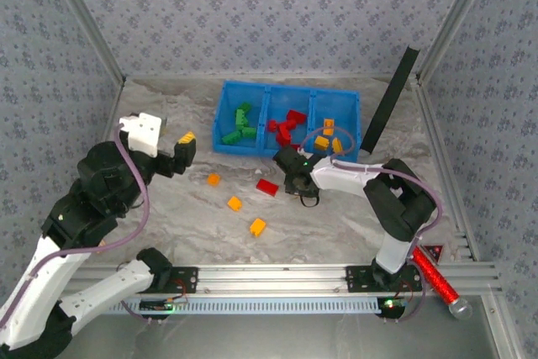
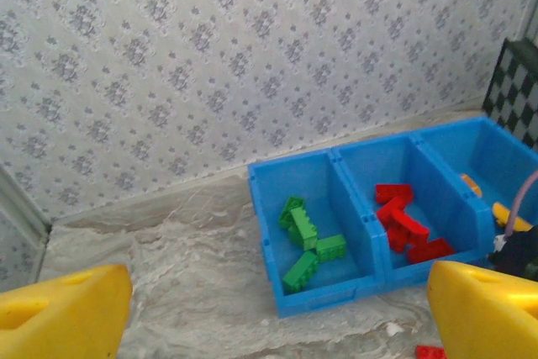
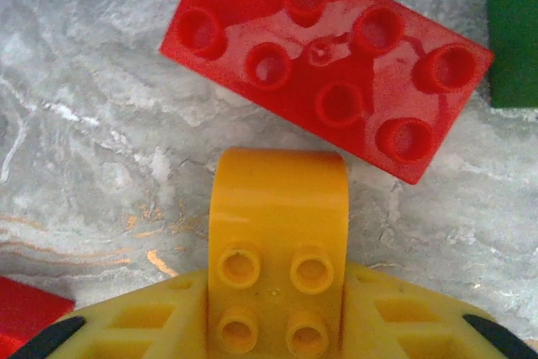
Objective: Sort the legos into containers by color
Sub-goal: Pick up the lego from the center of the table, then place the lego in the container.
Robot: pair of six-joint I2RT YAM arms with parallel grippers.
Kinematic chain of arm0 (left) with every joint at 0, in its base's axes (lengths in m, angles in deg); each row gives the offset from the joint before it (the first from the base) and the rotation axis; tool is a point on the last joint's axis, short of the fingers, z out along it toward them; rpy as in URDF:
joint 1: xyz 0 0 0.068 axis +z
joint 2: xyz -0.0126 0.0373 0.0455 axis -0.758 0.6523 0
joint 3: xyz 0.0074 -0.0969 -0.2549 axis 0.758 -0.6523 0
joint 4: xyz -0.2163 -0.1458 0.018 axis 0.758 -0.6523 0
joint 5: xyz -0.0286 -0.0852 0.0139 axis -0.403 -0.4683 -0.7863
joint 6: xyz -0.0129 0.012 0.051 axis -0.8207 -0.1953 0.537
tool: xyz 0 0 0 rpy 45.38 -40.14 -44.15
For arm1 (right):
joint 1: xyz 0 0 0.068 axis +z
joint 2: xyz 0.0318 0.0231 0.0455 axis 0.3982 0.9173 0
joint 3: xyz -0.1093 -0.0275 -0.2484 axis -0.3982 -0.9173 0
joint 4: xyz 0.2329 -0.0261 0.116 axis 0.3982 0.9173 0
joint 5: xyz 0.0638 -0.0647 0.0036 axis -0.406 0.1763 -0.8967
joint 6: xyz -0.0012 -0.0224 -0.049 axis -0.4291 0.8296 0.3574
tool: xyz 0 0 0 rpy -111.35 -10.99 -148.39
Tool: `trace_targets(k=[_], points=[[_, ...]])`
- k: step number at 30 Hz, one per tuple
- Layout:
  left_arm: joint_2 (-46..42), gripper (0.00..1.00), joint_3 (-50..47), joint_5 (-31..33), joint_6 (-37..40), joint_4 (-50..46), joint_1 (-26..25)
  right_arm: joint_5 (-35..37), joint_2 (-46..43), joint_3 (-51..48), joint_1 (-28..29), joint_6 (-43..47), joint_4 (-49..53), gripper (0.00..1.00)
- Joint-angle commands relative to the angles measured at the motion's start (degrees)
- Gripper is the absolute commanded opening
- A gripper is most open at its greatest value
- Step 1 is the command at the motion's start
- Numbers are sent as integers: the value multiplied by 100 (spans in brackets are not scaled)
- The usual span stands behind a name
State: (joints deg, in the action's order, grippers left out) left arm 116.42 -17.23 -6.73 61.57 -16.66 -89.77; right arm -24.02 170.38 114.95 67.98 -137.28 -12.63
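Nearest the rail, a red cylinder w/ silver tip (image 1: 437, 278) lies by the R arm's base, well behind the right claw (image 1: 300, 187). Three small orange-yellow studded plastic bricks sit loose on the grey marbled tabletop (image 1: 168, 216), left of the right claw. The near orange brick (image 1: 257, 226) is closest to the rail, then the mid orange brick (image 1: 234, 203). The far orange brick (image 1: 213, 179) is nearest the left claw (image 1: 183, 150).

The right claw (image 3: 277, 292) is low over the table, clamped on an orange-yellow studded plastic brick w/ a rounded end (image 3: 277, 208). A yellow finger (image 3: 151, 325) sits tight against each side. Just past its tips a red oblong eight-stud plastic brick (image 3: 328, 65) lies flat, very close to the gripped one; can't tell if touching. A green plastic piece (image 3: 514, 39) lies further off to one side, cut by the frame edge.

The left claw (image 2: 279, 292) is raised off the table, its yellow fingers (image 2: 59, 313) wide apart w/ nothing btwn them.

Beyond both claws is the bright blue ribbed plastic tray (image 1: 290, 87) w/ three oblong compartments. Green bricks (image 1: 239, 126) are in the left one, red bricks (image 1: 286, 129) in the middle. Orange-yellow bricks (image 1: 328, 136) are in the right one, just beyond the right claw. A slanted black bar (image 1: 389, 105) stands just right of the tray.
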Motion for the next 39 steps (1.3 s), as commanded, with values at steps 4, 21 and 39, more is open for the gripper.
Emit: trace_targets(k=[4,21,39], points=[[-213,95,-267,509,478,-2,99,207,-308,51,120,535,1000,32],[-211,98,-502,423,503,2,155,1224,-1964,901,-1450,2926,1709,32],[253,99,-491,275,453,-107,419,198,241,2070,-2322,3715,543,33]])
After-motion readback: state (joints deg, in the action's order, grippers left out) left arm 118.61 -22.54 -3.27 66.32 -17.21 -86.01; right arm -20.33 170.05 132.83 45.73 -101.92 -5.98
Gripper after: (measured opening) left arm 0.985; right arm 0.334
